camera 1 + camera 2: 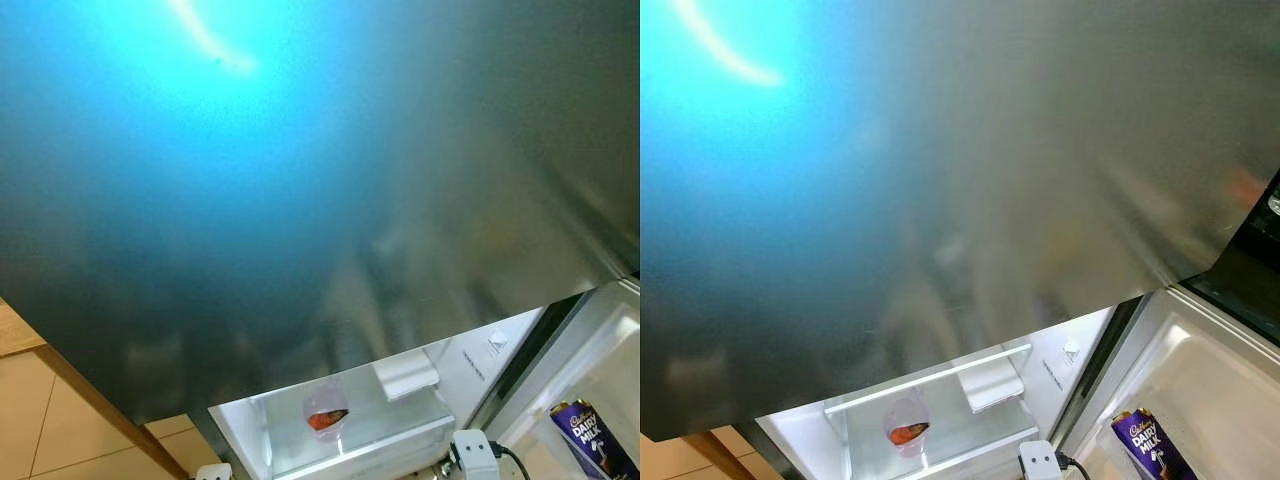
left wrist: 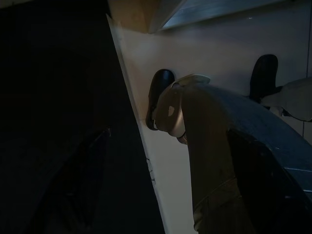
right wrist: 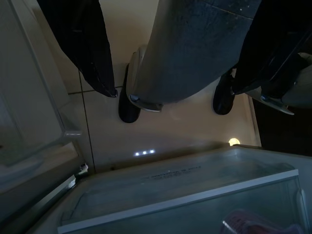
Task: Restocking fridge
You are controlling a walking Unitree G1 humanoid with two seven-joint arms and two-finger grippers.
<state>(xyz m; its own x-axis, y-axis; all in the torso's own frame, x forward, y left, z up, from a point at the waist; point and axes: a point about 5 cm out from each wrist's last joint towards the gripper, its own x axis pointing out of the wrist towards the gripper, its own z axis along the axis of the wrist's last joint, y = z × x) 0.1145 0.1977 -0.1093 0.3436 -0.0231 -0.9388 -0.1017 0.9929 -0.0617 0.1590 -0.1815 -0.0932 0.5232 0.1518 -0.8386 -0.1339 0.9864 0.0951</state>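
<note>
Steel fridge door [image 1: 300,200] fills the head views, glass fridge shelf [image 1: 340,440] below holds a small cup [image 1: 326,410], chocolate bar [image 1: 590,440] further right; right gripper [image 3: 185,48] hangs spread and empty, left gripper's state I can't tell; next: fetch stock.

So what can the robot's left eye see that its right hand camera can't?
The left eye view alone has the big shiny fridge door, a purple Dairy Milk chocolate bar in a door compartment and a white shelf bracket. The right wrist view alone has the right gripper's black fingers, the robot's legs and dark feet. Both show the lit fridge's clear shelf with a pinkish cup on it.
</note>
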